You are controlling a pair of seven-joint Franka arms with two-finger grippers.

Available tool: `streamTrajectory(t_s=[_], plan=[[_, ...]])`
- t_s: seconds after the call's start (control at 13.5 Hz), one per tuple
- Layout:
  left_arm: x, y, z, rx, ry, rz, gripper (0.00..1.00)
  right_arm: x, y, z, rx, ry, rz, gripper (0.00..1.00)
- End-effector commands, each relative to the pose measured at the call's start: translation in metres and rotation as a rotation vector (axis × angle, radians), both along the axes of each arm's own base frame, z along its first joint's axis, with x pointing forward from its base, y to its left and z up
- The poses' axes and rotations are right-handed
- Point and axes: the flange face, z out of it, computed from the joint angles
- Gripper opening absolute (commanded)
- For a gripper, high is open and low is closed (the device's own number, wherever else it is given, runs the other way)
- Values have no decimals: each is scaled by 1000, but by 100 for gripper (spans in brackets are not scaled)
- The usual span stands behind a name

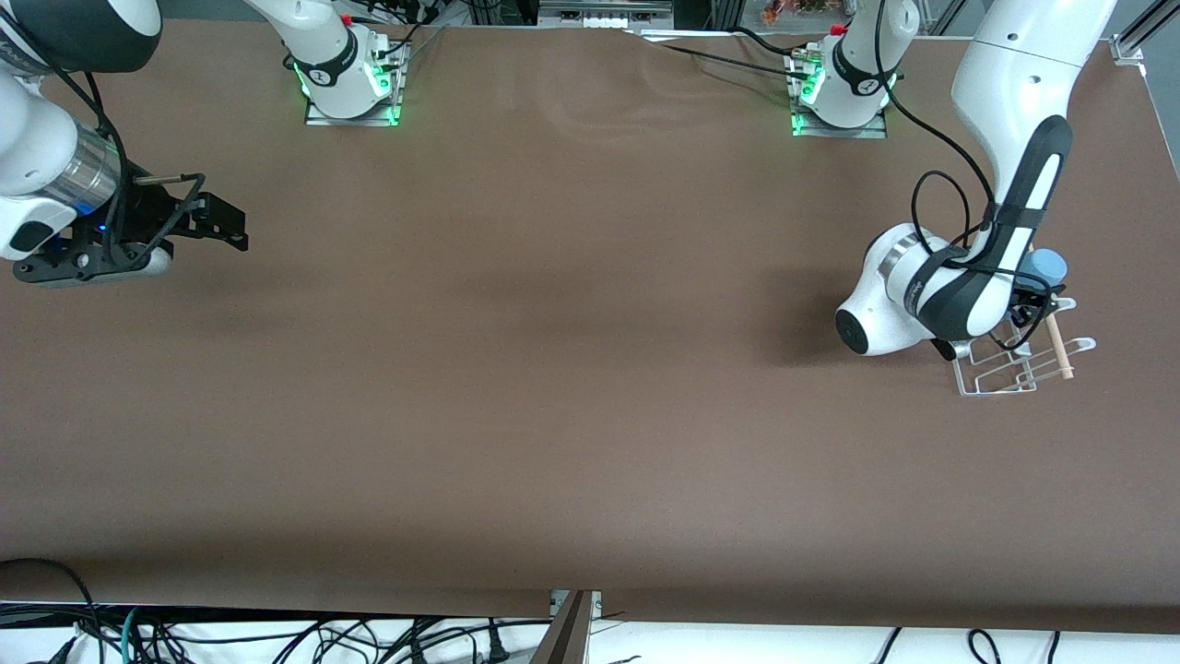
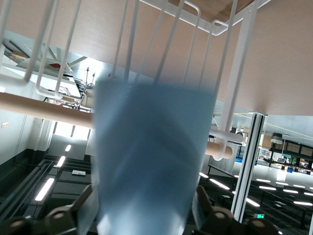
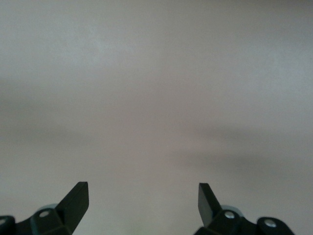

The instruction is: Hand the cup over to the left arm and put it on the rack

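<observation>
The light-blue cup (image 1: 1046,267) is at the white wire rack (image 1: 1005,373), at the left arm's end of the table. My left gripper (image 1: 1032,300) is mostly hidden by its own wrist there. In the left wrist view the cup (image 2: 151,156) fills the space between the fingers (image 2: 208,215), which are opening at its sides; its wider end points at the rack's wires (image 2: 234,73) and wooden rod (image 2: 44,110). My right gripper (image 1: 235,226) waits open and empty over bare table at the right arm's end; it also shows in the right wrist view (image 3: 143,196).
The rack's wooden rod (image 1: 1057,346) sticks out toward the front camera. The two arm bases (image 1: 350,83) (image 1: 843,92) stand along the table edge farthest from the front camera. Cables hang past the table's near edge (image 1: 572,604).
</observation>
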Motion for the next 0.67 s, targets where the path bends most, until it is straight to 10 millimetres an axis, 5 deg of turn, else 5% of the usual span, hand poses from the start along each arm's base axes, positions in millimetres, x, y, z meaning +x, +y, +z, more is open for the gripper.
streamTrajectory(t_s=[0.0, 0.15, 0.59], plan=[[4, -5, 26, 4, -56, -3, 100, 2, -4, 5, -11, -8, 2, 99], [14, -13, 60, -102, -133, 103, 100, 3, -6, 5, -31, -10, 4, 99], [57, -43, 205, -433, -510, 467, 100, 2, -9, 6, -41, -11, 2, 99]])
